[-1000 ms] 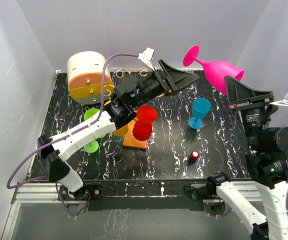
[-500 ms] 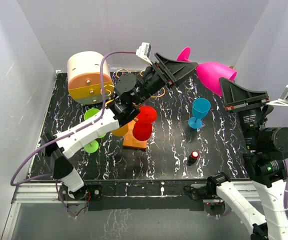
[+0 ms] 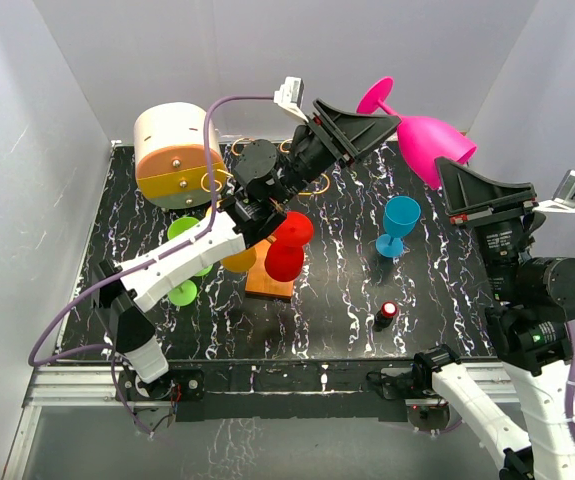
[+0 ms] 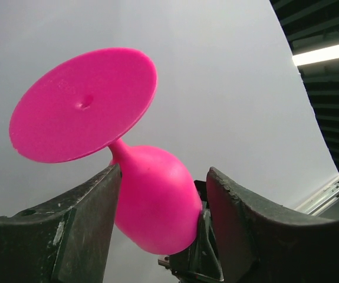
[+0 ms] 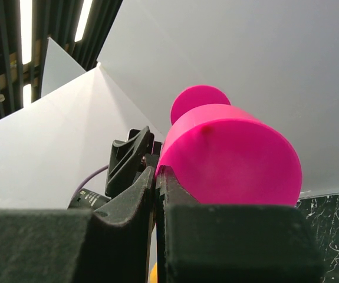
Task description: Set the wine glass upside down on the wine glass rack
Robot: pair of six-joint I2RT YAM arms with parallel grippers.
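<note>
The pink wine glass (image 3: pixel 429 145) is held high in the air, tilted, its foot to the upper left. My right gripper (image 3: pixel 447 172) is shut on its rim; in the right wrist view (image 5: pixel 159 177) the jaws pinch the rim of the glass (image 5: pixel 234 159). My left gripper (image 3: pixel 389 127) is open, its jaws on either side of the glass bowl (image 4: pixel 151 200) just below the stem. The wine glass rack stands mid-table on its orange base (image 3: pixel 270 281); its gold wire (image 3: pixel 210 182) is mostly hidden behind my left arm. Red glasses (image 3: pixel 289 245) hang on it.
A cream-and-orange drum box (image 3: pixel 172 150) stands at the back left. Green glasses (image 3: pixel 181 232) stand left of the rack, and an orange one (image 3: pixel 240 262) hangs beside it. A blue glass (image 3: pixel 399 224) stands at the right and a small red-capped bottle (image 3: pixel 387 314) near the front.
My left gripper has risen and moved right until its open jaws are round the pink glass. The right gripper has shifted the glass slightly and changed its tilt.
</note>
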